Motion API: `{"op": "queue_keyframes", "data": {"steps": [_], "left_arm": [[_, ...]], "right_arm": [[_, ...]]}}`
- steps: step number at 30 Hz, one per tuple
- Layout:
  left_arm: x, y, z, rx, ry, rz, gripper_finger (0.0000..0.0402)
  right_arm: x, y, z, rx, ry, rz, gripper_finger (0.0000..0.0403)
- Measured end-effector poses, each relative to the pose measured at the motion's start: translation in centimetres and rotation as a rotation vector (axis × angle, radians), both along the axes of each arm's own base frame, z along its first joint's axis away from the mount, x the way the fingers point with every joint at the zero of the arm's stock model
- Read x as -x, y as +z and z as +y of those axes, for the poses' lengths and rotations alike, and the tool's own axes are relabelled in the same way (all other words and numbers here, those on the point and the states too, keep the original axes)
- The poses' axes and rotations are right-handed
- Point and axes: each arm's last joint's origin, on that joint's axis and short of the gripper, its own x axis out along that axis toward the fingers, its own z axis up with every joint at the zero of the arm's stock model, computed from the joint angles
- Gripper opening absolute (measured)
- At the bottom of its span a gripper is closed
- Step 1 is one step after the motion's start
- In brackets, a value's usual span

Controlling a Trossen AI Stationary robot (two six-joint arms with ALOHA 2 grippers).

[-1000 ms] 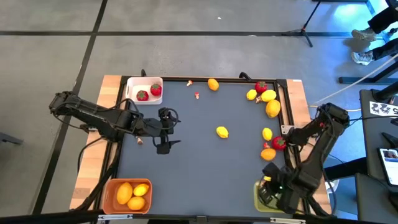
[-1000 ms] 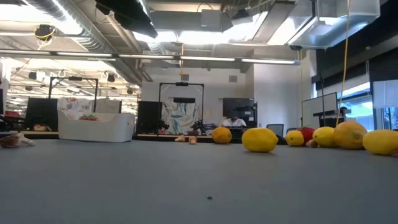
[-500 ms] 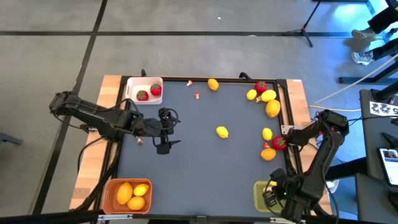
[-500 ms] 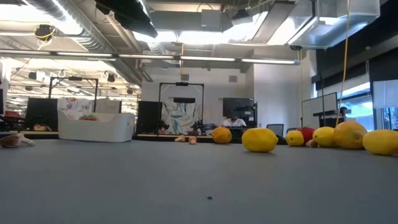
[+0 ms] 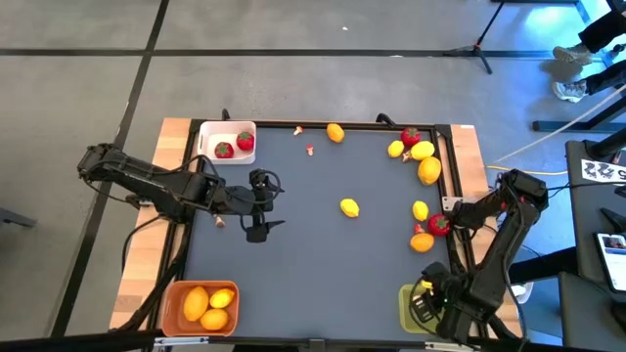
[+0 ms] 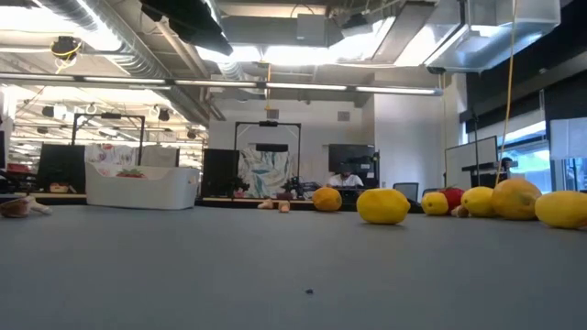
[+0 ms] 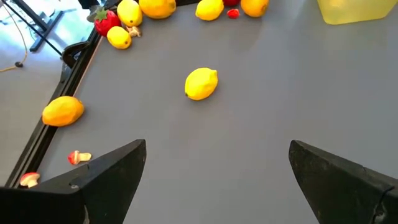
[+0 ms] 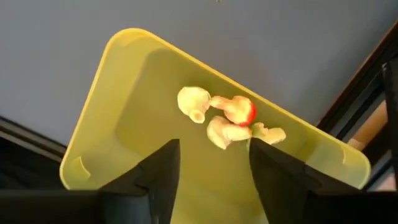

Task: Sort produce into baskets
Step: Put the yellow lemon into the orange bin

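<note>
My left gripper (image 5: 257,205) hovers open and empty over the table's left middle. In its wrist view (image 7: 217,155) a yellow lemon (image 7: 201,83) lies ahead on the mat, also seen from above (image 5: 349,206). My right gripper (image 5: 427,299) is open and empty above the olive-green bin (image 5: 406,309) at the near right corner. Several pale and red bits (image 8: 227,118) lie on that bin's floor (image 8: 143,106). The white bin (image 5: 210,128) at the far left holds two strawberries (image 5: 235,146). The orange bin (image 5: 168,303) at the near left holds yellow and orange fruits.
Lemons, two strawberries and an orange fruit are clustered along the right edge (image 5: 424,171). An orange fruit (image 5: 335,132) lies at the far edge, with tiny bits near it (image 5: 310,150) and one by the left arm (image 5: 220,221). A raised black rim borders the mat.
My right arm has shifted slightly over the olive-green bin, first toward the near edge and then a little back. My left arm and the produce have kept still.
</note>
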Motion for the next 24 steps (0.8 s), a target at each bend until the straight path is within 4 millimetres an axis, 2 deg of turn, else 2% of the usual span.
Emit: {"op": "queue_keyframes", "data": {"steps": [5,11,18,24], "left_arm": [[0.0,0.0,0.0,-0.002,-0.001,0.001,0.0392],[0.0,0.0,0.0,-0.002,-0.001,0.0,0.0392],[0.0,0.0,0.0,0.0,0.0,0.0,0.0392],[0.0,0.0,0.0,0.028,0.021,-0.007,0.0392]], "right_arm": [[-1.8,1.1,-1.7,0.01,0.079,-0.08,0.0196],[-4.9,1.6,-4.4,0.175,0.216,-0.245,0.0193],[-7.8,1.8,-7.5,0.358,0.344,-0.292,0.0193],[-9.6,1.9,-10.0,0.475,0.348,-0.295,0.0193]]}}
